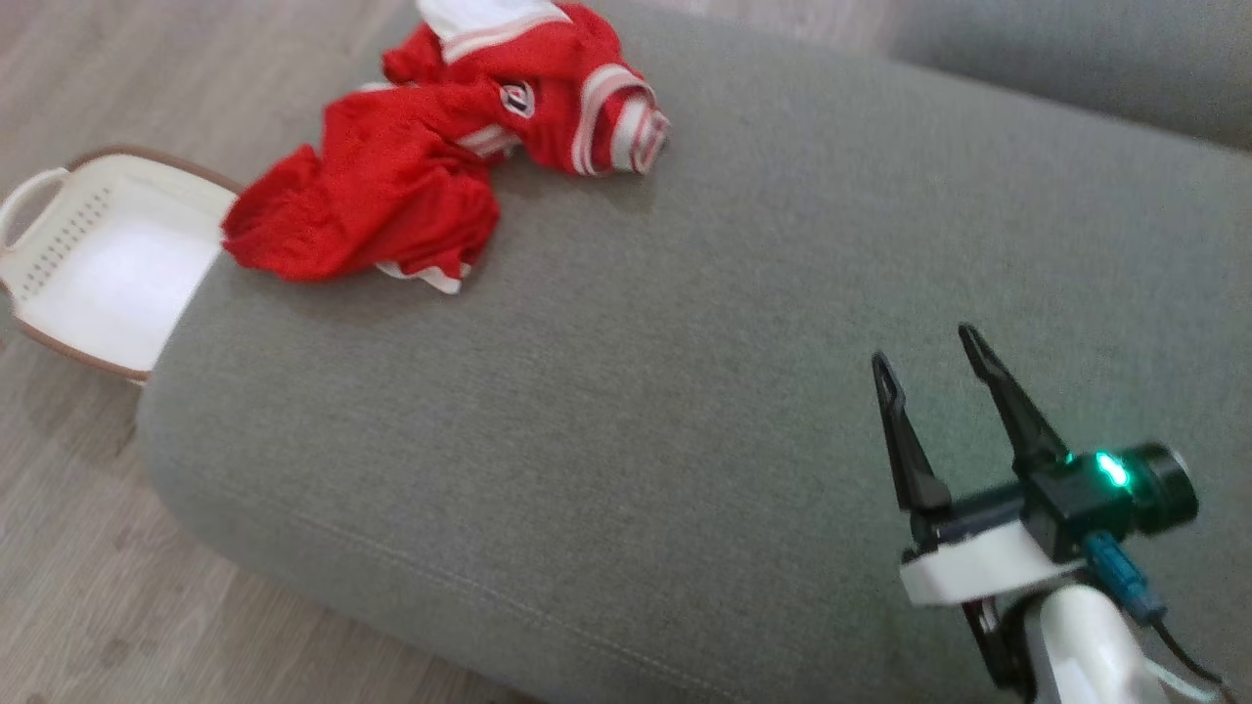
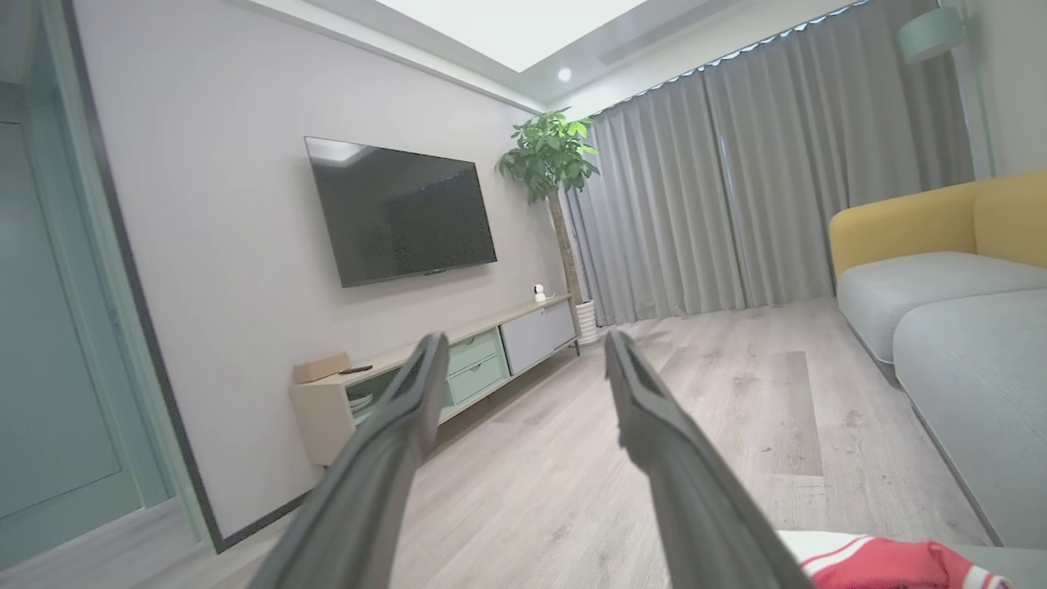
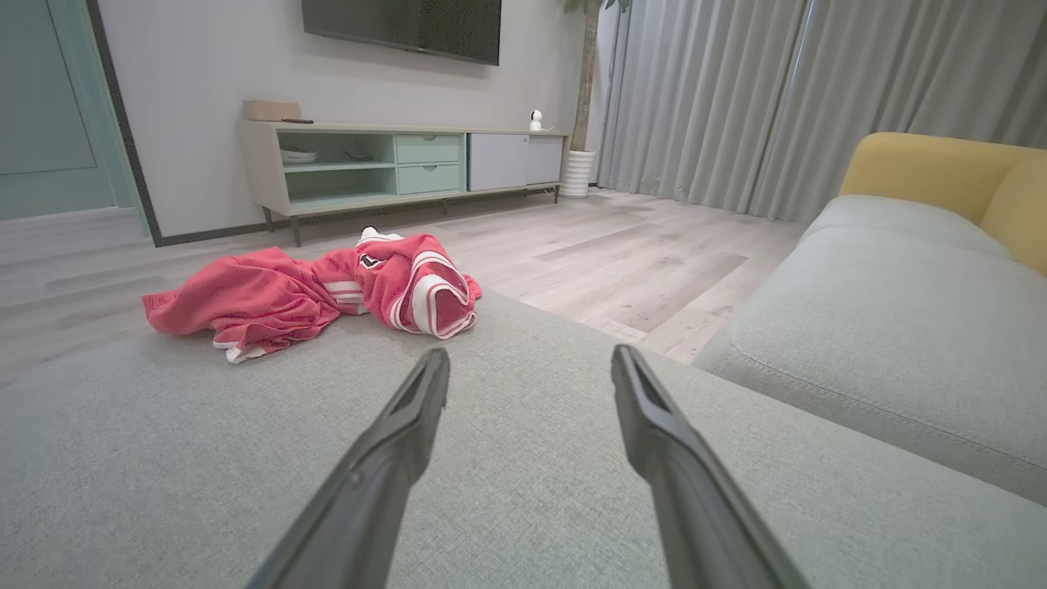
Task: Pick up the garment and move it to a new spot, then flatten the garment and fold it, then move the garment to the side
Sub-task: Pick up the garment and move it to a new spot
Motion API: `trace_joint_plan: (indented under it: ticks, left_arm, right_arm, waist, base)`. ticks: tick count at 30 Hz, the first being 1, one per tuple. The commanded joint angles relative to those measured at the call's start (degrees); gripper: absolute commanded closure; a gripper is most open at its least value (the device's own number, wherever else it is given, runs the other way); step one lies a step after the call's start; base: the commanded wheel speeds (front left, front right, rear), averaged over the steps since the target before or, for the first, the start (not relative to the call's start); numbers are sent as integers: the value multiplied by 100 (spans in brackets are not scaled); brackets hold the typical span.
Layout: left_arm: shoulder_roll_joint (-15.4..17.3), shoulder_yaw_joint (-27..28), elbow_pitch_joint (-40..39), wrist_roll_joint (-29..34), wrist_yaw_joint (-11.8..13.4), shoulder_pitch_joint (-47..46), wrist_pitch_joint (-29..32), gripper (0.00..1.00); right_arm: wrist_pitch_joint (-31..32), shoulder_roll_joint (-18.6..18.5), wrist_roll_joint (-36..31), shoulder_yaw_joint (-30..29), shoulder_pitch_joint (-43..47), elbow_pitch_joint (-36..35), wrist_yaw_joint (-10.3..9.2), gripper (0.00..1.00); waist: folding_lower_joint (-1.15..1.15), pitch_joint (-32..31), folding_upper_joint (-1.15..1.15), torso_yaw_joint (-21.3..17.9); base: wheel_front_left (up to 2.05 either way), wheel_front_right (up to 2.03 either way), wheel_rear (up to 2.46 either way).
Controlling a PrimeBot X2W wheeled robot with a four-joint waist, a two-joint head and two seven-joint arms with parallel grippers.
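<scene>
The garment [image 1: 440, 156] is a red jersey with white stripes, crumpled in a heap at the far left end of a grey cushioned seat [image 1: 685, 372]. In the right wrist view the garment [image 3: 319, 294] lies ahead and to the left, well beyond the fingertips. My right gripper [image 1: 929, 357] hovers open over the near right part of the seat, nothing between its fingers; the right wrist view shows this gripper [image 3: 530, 360] low above the fabric. My left gripper [image 2: 523, 348] is open and empty, pointing out over the floor, with a corner of the garment [image 2: 883, 564] at the bottom right of its view.
A white laundry basket [image 1: 59, 235] stands on the wooden floor beside the seat's far left end. A second grey cushion [image 3: 883, 343] with a yellow backrest [image 3: 924, 164] lies to the right. A TV cabinet [image 3: 368, 164], a plant and curtains line the far walls.
</scene>
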Motion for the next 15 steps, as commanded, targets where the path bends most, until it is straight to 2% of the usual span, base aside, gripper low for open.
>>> trace_joint_plan:
  ticks: [1, 9, 15]
  left_arm:
    - [336, 201, 118, -106, -87, -528, 71, 0]
    - [219, -330, 2265, -500, -613, -2093, 546, 0]
    - [-187, -797, 3532, -900, -950, -2455, 933, 0]
  right_arm:
    - [53, -43, -85, 186, -277, -269, 44, 0]
    - [308, -43, -538, 345, -721, -530, 44, 0]
    - [405, -43, -718, 332, -843, -659, 44, 0]
  waist:
    - [-1, 450, 0, -290]
    - [-1, 1308, 0, -714]
    - [-1, 1738, 0, -867]
  base:
    - [0, 0, 0]
    - [0, 0, 0]
    - [0, 0, 0]
